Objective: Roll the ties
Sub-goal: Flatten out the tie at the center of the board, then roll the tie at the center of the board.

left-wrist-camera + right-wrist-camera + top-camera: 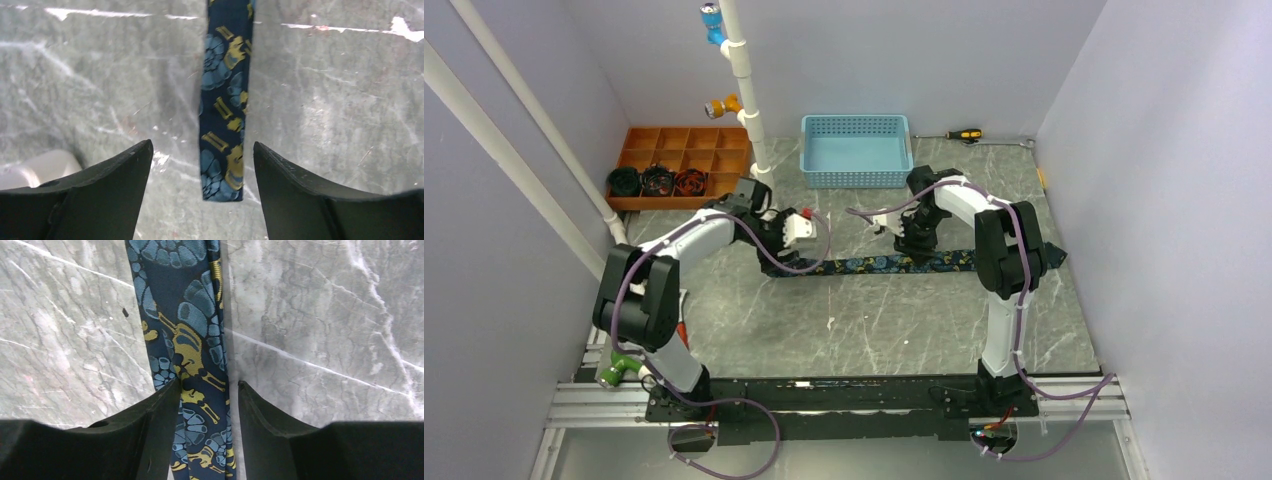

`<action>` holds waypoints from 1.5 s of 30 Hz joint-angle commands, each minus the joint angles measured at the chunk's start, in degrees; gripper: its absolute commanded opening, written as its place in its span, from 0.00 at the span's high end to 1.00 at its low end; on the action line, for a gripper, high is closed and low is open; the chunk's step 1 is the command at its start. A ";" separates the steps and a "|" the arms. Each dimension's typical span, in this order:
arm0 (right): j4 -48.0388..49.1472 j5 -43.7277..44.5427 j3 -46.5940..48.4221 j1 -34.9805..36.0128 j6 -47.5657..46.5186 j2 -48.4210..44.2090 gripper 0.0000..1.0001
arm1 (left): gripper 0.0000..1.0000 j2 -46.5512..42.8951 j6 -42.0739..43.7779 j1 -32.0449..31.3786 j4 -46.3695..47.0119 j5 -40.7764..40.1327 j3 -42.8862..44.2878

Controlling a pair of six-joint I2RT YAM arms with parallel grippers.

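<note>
While the left gripper (202, 145) stands spread wide astride the narrow end of the tie (222, 100), the right gripper (209, 382) hugs its cloth closely; pinched or not, I cannot tell. The tie lies flat, stretched across the marble table (874, 320).

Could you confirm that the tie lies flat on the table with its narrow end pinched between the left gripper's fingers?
Not quite: the tie lies flat on the table, but the left wrist view shows its narrow end lying free between the left gripper's fingers, which stand apart without touching it.
</note>
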 commanded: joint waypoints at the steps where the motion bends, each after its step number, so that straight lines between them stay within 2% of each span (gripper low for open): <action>1: -4.38 -3.21 -2.22 0.03 -1.70 2.61 0.54 | 0.26 1.23 8.31 -3.75 -0.91 -4.08 -0.61; 6: -3.85 -4.09 -4.24 0.24 -0.67 1.14 0.52 | 0.42 2.05 11.35 -4.83 -3.69 -7.31 -2.07; 9: -2.81 -4.46 -5.03 0.30 0.49 0.59 0.31 | 0.42 2.56 12.10 -4.83 -4.56 -8.99 -2.74; 11: -2.36 -4.53 -4.38 0.25 1.74 0.56 0.22 | 0.33 2.20 10.80 -4.82 -4.55 -8.45 -2.43; 15: -2.85 -6.52 1.12 -1.44 6.98 -0.49 0.07 | 0.01 -1.26 0.77 -3.91 -2.02 -3.32 -0.25; 17: -2.79 -8.10 4.48 -3.40 10.47 -1.71 0.01 | 0.01 -3.27 -6.68 -3.20 -0.65 -0.16 1.05; 23: -1.70 -14.16 14.48 -7.91 21.57 -7.02 0.00 | 0.01 -9.60 -25.03 -1.36 6.53 4.24 1.21; 26: 5.19 -17.92 14.91 -9.19 32.44 -11.11 0.00 | 0.01 -11.06 -33.04 0.80 7.15 8.47 2.61; 29: 18.79 -20.17 10.20 -9.88 51.76 -14.34 0.00 | 0.01 -12.93 -39.41 2.86 8.68 10.84 3.94; 33: 22.18 -37.77 8.14 -9.85 62.26 -11.50 0.00 | 0.01 -15.47 -46.37 5.76 10.32 11.17 7.69; 35: 22.78 -40.91 10.17 -7.94 69.70 -7.44 0.00 | 0.01 -16.39 -49.54 7.32 11.05 11.98 10.21; 37: 27.96 -41.67 9.48 -5.33 78.77 -5.63 0.00 | 0.01 -17.20 -51.85 8.30 11.21 12.02 11.98; 41: 53.94 -39.79 -0.74 1.29 100.88 -8.16 0.00 | 0.01 -18.84 -54.57 8.75 10.92 10.55 14.17; 43: 63.64 -38.35 -2.42 5.15 109.28 -6.98 0.00 | 0.01 -19.86 -56.83 8.84 11.60 7.55 14.25; 45: 68.32 -37.81 -2.19 9.04 116.07 -4.45 0.00 | 0.01 -21.00 -59.54 9.24 11.72 3.96 14.30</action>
